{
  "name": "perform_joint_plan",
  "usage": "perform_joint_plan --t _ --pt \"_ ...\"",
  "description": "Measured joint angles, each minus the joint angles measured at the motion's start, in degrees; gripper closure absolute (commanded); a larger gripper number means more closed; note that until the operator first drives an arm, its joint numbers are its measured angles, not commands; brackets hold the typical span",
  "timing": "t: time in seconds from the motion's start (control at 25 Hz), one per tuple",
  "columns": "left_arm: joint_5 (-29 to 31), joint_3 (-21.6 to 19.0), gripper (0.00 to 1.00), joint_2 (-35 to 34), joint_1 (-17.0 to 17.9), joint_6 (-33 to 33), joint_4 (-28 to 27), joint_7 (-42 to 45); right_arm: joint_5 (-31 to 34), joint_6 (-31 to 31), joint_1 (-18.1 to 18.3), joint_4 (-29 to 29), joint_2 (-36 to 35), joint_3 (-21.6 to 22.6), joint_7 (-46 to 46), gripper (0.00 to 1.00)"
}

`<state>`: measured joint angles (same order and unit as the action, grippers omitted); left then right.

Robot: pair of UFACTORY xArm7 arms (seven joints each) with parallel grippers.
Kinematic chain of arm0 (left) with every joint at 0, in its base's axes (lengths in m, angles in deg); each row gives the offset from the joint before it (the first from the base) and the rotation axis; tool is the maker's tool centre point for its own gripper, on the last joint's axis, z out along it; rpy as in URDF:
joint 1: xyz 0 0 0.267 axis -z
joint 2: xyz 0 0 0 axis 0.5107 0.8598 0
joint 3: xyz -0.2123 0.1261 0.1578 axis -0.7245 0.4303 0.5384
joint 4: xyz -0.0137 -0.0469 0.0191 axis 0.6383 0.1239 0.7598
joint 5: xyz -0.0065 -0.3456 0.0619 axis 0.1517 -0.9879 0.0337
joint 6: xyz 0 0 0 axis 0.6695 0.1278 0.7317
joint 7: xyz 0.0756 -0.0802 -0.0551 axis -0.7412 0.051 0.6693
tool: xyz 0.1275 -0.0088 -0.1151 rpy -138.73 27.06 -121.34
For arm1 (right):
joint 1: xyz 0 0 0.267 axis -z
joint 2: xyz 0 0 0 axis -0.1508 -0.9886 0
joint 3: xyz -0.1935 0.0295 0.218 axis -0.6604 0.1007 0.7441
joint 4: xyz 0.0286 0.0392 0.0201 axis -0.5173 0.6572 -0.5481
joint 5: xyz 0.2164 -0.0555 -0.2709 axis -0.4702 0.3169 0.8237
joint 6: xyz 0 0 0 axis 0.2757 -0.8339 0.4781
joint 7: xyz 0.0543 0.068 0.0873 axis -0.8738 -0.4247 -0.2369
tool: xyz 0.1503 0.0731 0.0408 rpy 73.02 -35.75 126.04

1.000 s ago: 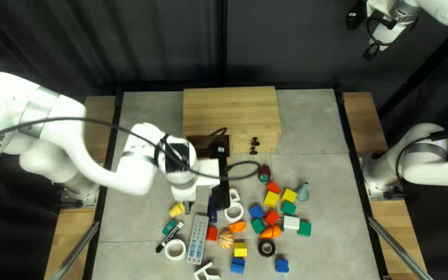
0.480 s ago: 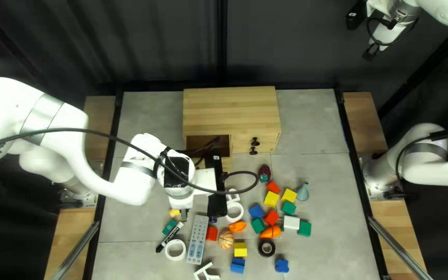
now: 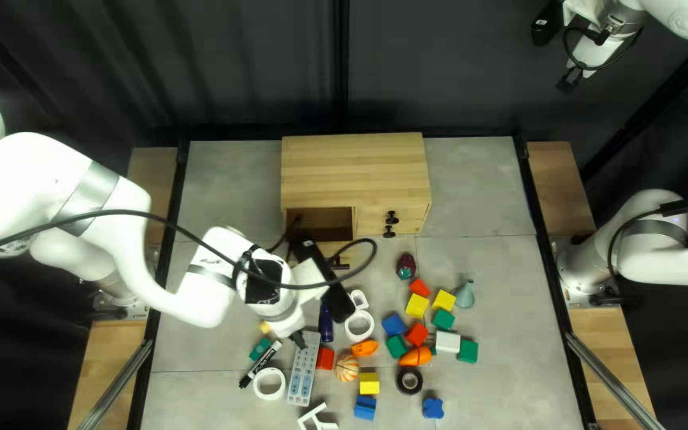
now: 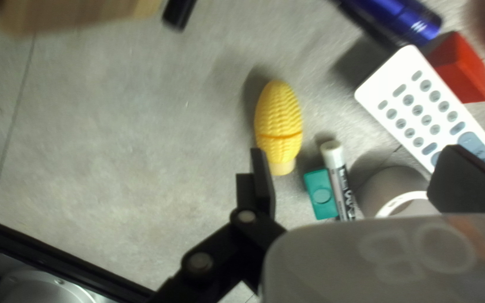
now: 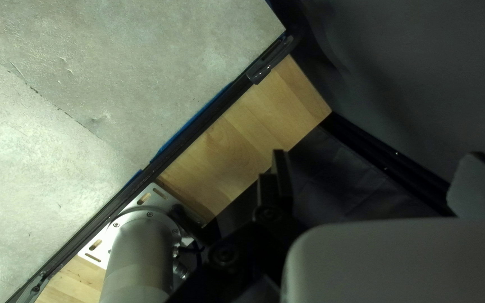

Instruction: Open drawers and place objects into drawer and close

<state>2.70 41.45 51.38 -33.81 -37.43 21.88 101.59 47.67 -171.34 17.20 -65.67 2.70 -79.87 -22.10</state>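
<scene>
While the left end effector (image 3: pixel 299 340) hovers with fingers spread, grey worktop (image 3: pixel 213 342) stretches from the toy corn (image 4: pixel 279 115) to a black edge rail (image 4: pixel 57 255); yellow, knobbly and grooved around its middle, the toy corn lies near a teal block (image 4: pixel 321 195), plain in the left wrist view, mostly hidden from the top left view; the drawer (image 3: pixel 328 232) stands open; the right end effector (image 3: pixel 571 80), fingers apart, hangs beyond the worktop's edge.
</scene>
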Motion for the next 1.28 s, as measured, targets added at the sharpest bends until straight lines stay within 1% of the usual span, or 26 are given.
perform_joint_plan --t 0.2,0.68,1.04,1.28 --pt "-0.38 0.06 0.00 -0.16 -0.06 -2.77 2.55 0.66 0.00 0.00 0.00 0.00 0.00 0.00 0.00 0.00" --pt "1.48 -0.36 0.00 4.60 -0.02 -10.19 3.37 2.79 0.00 0.00 0.00 0.00 0.00 0.00 0.00 0.00" --pt "5.54 -0.39 0.00 5.38 -0.10 -15.93 6.69 8.08 0.00 0.00 0.00 0.00 0.00 0.00 0.00 0.00" --pt "10.91 -1.12 0.00 5.06 0.33 -17.30 7.92 13.64 0.00 0.00 0.00 0.00 0.00 0.00 0.00 0.00"
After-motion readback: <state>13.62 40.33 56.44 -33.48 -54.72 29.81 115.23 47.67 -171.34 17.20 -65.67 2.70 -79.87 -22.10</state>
